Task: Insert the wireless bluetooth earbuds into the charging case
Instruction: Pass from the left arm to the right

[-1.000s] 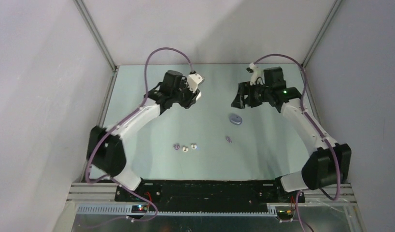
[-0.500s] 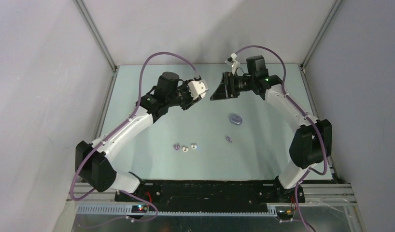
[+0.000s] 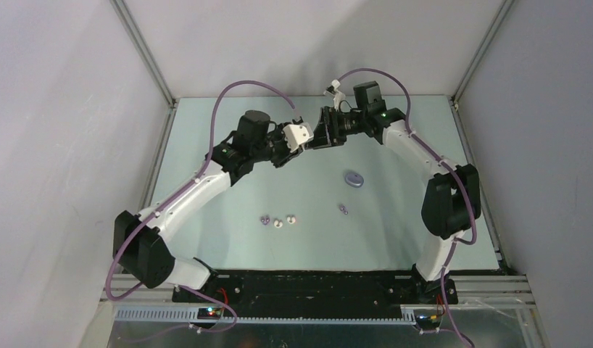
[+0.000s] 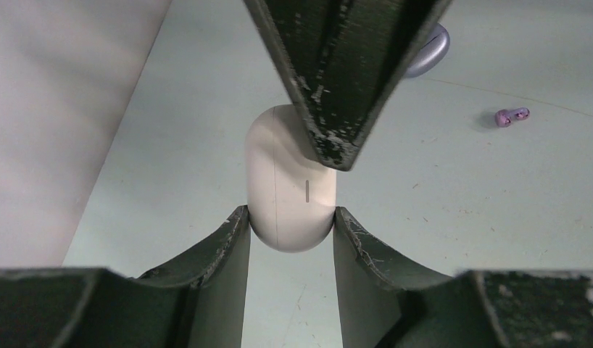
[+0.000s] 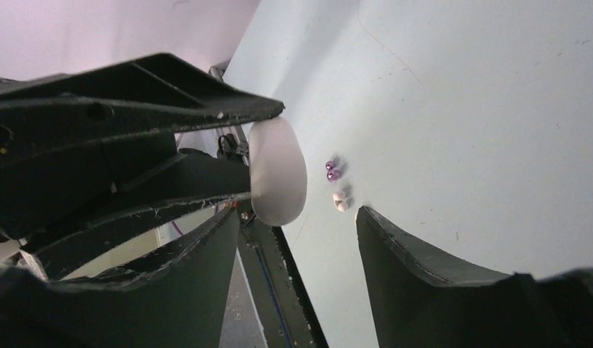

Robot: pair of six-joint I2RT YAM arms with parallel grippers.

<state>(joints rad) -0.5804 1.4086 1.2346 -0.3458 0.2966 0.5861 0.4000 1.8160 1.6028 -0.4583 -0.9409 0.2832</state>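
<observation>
The white charging case (image 4: 290, 181) hangs above the table, and my left gripper (image 4: 290, 214) is shut on its lower end. My right gripper (image 3: 319, 138) has come up against it from the right, open, with one finger (image 4: 337, 72) over the case top. In the right wrist view the case (image 5: 278, 170) stands just ahead of the open right gripper (image 5: 297, 212), nearer its left finger. On the table lie a purple earbud (image 3: 264, 219), two white earbuds (image 3: 278, 222) (image 3: 291, 218) and another purple earbud (image 3: 343, 209).
A purple closed case (image 3: 354, 178) lies on the table (image 3: 206, 145) right of centre, below the two grippers. Grey walls close in the table on the left, back and right. Both arms arch over the far half of the table.
My right arm has swung left from the back right up to the left gripper, and its jaws have narrowed a little. The left gripper rose slightly with the white case, then held still.
</observation>
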